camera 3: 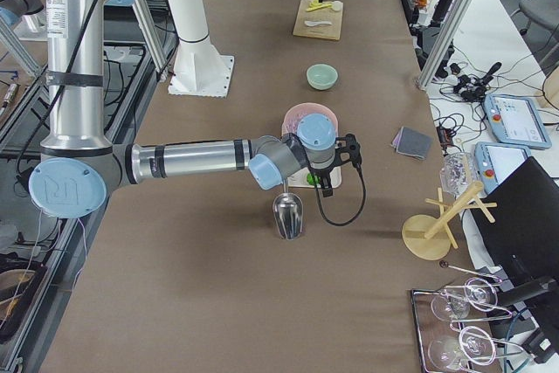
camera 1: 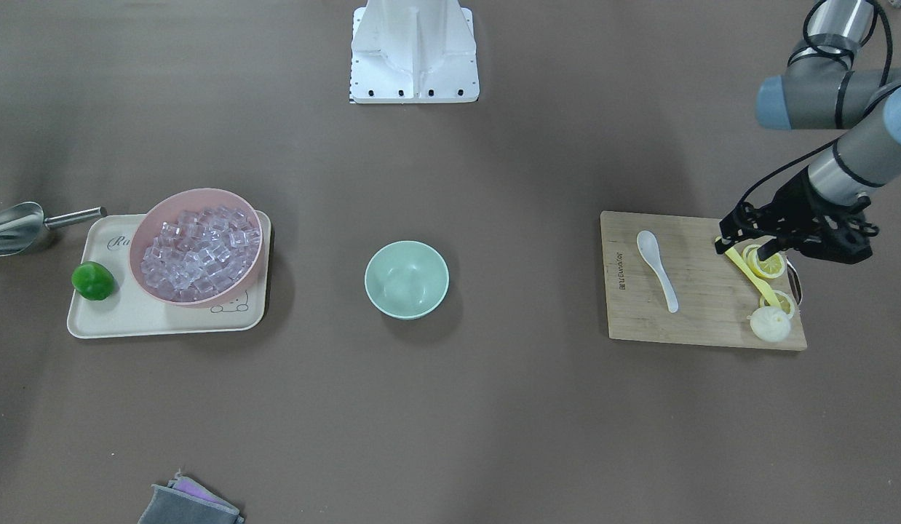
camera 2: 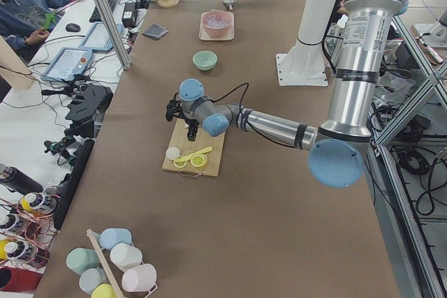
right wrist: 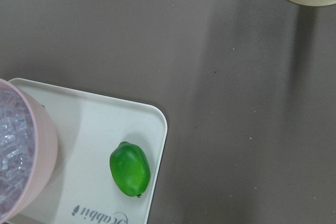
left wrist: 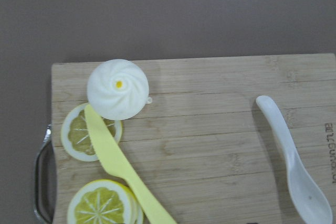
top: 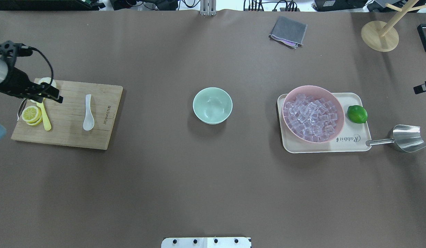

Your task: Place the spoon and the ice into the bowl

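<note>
Left jaws point(camera 1: 745, 249) read as apart and empty from the front view. They hang over the outer end of the cutting board point(top: 68, 134), above the yellow utensil point(top: 46, 119) and the lemon slices point(top: 31, 114). The spoon point(top: 88, 113) lies flat on the same board, apart from the jaws on the side nearer mid-surface, touching nothing else. Its long axis runs across the board's short side, with the scoop end toward the robot base and the handle pointing away. We judge the left arm takes it: shift sideways toward centre and close across the handle. The bun point(left wrist: 117, 88) and the lemons sit on the far side of the jaws, so they stay out of that path. The bowl point(top: 212, 105) stands alone at mid-surface, well apart from the board, with bare surface between, and it looks empty. The right jaws point(camera 3: 330, 183) hang near the lime point(top: 357, 114) at the outer end of the tray point(top: 350, 144); we cannot tell whether they are apart or together. The ice point(top: 311, 115) is heaped in the pink bowl point(top: 339, 113) on that tray, so it is the right arm's job. The steel scoop point(top: 405, 137) lies just off the tray's outer corner. Risk: the glossy spoon lies low on the wood and may slip.
</note>
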Controlling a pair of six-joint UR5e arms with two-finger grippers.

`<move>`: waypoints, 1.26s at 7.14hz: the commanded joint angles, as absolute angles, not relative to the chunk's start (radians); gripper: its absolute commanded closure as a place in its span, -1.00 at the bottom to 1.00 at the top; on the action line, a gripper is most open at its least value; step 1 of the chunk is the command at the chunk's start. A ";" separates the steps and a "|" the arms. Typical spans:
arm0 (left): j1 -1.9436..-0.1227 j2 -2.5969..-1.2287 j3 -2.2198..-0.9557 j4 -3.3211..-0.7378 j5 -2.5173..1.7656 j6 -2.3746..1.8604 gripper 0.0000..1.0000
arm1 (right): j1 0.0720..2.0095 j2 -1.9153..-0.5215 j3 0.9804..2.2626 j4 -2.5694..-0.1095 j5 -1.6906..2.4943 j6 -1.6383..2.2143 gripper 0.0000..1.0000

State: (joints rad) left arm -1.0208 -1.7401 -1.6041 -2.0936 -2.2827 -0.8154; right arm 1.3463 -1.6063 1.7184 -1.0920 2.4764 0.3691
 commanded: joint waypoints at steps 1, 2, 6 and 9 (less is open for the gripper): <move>-0.935 -1.842 -1.539 -2.089 -2.214 -1.009 -0.53 | 1.272 -1.562 1.732 -1.091 2.435 0.486 -0.98; -0.905 -1.853 -1.528 -2.091 -2.183 -1.043 -0.45 | 1.234 -1.548 1.752 -1.091 2.401 0.541 -0.98; -0.868 -1.853 -1.499 -2.091 -2.141 -1.049 0.89 | 1.193 -1.546 1.770 -1.091 2.379 0.575 -0.98; -0.867 -1.896 -1.493 -2.071 -2.179 -1.048 1.00 | 1.180 -1.533 1.779 -1.091 2.364 0.615 -0.98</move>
